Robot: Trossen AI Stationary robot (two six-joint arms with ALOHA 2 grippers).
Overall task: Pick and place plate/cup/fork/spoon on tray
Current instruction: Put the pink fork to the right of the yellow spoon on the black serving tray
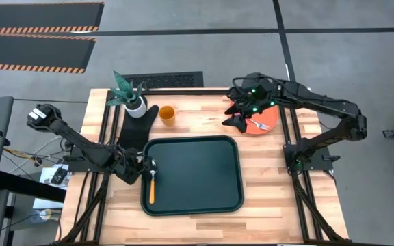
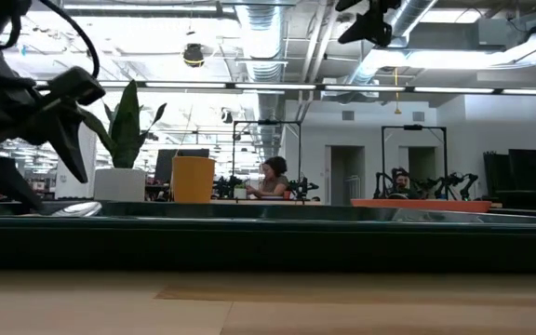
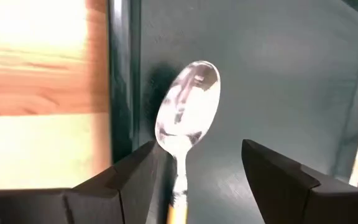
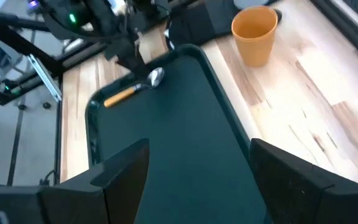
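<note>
The spoon (image 1: 151, 182), with a silver bowl and an orange handle, lies flat in the dark tray (image 1: 204, 184) along its left rim. My left gripper (image 3: 197, 155) is open just above it, one finger on each side of the spoon's neck (image 3: 179, 168); I see no contact. The orange cup (image 1: 167, 114) stands on the table beyond the tray. The orange-red plate (image 1: 265, 117) rests at the far right, with the fork's silver tines (image 1: 264, 126) on it. My right gripper (image 1: 238, 117) is open and empty, high over the plate's left edge.
A white pot with a green plant (image 1: 135, 104) stands at the far left, on a black glove-shaped mat (image 1: 139, 130) beside the cup. Bare wood lies right of the tray and along the near edge. People sit in the room behind the table (image 2: 273, 179).
</note>
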